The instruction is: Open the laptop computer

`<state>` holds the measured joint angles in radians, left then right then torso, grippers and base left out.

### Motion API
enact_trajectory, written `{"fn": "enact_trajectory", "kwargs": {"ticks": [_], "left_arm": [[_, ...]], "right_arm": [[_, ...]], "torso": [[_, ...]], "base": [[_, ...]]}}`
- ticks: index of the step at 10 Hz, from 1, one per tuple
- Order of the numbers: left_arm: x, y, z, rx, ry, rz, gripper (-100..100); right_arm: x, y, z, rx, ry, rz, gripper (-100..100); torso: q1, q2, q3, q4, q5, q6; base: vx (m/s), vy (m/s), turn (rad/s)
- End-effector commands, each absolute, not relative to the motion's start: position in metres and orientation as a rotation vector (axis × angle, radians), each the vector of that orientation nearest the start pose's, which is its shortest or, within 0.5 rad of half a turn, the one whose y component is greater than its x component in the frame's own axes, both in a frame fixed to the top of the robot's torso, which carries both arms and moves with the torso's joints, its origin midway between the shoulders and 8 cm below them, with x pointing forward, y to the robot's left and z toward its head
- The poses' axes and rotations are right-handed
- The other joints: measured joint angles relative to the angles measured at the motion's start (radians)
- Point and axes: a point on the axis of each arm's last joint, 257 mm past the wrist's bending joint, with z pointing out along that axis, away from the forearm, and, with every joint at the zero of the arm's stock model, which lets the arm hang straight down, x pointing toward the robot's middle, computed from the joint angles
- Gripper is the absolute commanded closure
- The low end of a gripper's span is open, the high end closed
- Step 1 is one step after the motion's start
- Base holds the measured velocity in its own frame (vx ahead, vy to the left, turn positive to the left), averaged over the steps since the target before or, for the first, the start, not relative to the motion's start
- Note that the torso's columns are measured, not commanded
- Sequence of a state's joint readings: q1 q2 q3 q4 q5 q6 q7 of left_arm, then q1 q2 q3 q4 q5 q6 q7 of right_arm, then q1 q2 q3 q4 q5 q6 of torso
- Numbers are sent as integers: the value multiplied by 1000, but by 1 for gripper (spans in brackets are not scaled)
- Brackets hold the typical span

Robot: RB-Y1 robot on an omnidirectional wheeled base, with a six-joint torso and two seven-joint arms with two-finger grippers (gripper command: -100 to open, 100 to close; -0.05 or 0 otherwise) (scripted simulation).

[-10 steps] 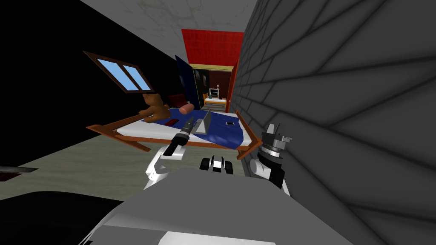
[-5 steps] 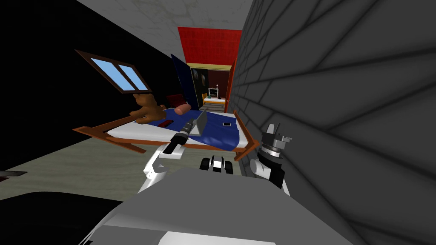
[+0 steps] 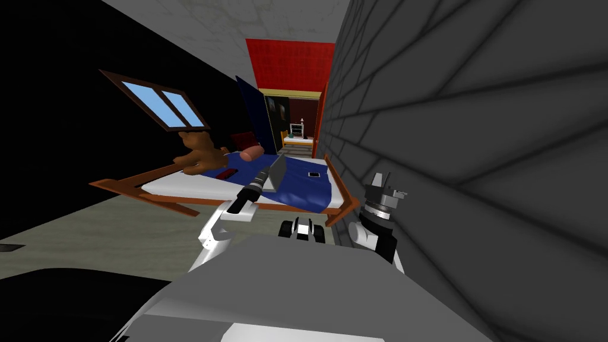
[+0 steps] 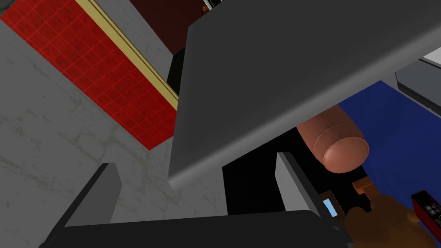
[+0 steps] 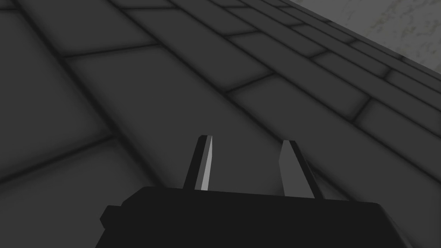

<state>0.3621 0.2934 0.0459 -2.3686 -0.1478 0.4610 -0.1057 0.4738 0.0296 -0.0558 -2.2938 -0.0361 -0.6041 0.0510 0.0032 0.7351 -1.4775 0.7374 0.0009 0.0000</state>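
Observation:
The laptop sits on the blue cover of a bed, its grey lid raised and leaning back. My left gripper reaches over the bed's near edge to the lid. In the left wrist view the lid is a broad grey slab whose free edge lies between the fingertips of the open left gripper; the laptop's base shows beyond it. My right gripper is held up beside the dark brick wall, and the right gripper holds nothing between its parted fingers.
On the bed lie a brown teddy bear, a pink roll, a red flat item and a small dark device. The brick wall runs close on my right. A doorway opens behind the bed.
My view has swung, so the bed and window sit further left in the picture. The left gripper stays at the laptop, and the lid leans about as far back as before.

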Motion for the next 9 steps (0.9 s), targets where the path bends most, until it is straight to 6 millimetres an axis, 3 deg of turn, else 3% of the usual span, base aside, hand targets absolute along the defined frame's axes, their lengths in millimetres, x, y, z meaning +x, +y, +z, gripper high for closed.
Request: {"fn": "enact_trajectory", "kwargs": {"ticks": [1,8,9], "left_arm": [[431,322,-91,-867,1339,-700,100],[439,302,-102,-1120,1231,-980,100],[439,301,-95,-1087,1233,-968,100]], "right_arm": [[318,-297,58,561,476,1256,0],[318,-297,58,561,476,1256,0],[318,-297,58,561,476,1256,0]], "torso": [[-1,2,1,0,0,0],[7,0,1,-3,4,-4],[3,1,1,-3,3,-3]], "base": [[10,0,2],[-9,125,35],[-12,54,8]]}}
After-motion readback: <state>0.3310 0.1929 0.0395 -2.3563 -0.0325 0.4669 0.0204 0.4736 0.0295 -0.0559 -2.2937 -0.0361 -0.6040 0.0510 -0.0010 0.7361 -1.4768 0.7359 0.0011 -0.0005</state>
